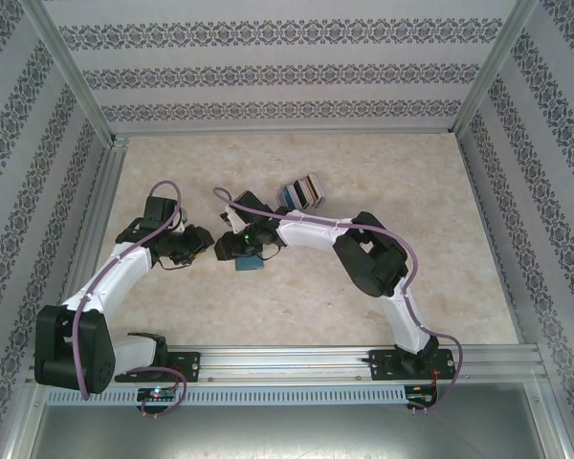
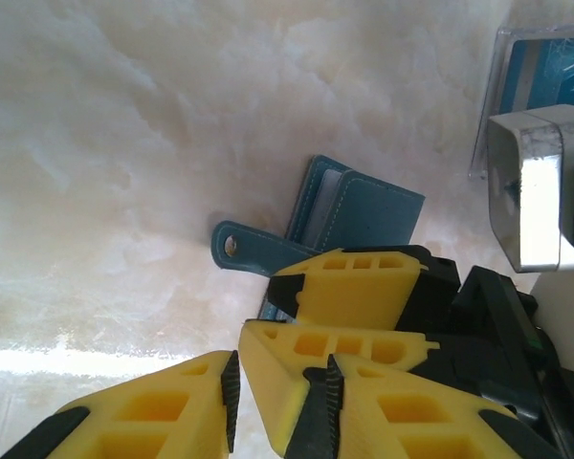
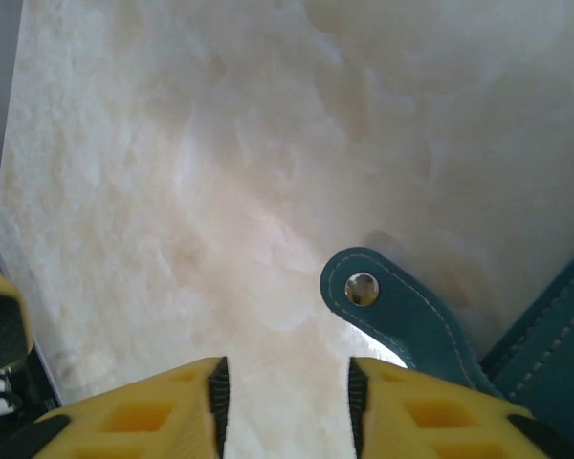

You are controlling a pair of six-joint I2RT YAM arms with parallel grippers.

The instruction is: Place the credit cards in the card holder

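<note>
The credit cards [image 1: 301, 194] stand bunched on edge on the desk [image 1: 421, 182], a little beyond both arms and touching neither. The teal card holder [image 1: 250, 264] lies flat nearer in, its snap strap [image 3: 402, 311] flung open beside it. The right fingers [image 3: 172, 411] hang spread and empty over bare desk with the strap tip just beside one of them, and the left fingers [image 2: 143, 416] sit parted close by, gripping no card. From here the cards lie farther back and to the right of both pairs, so the right arm looks nearer for the reach.
</note>
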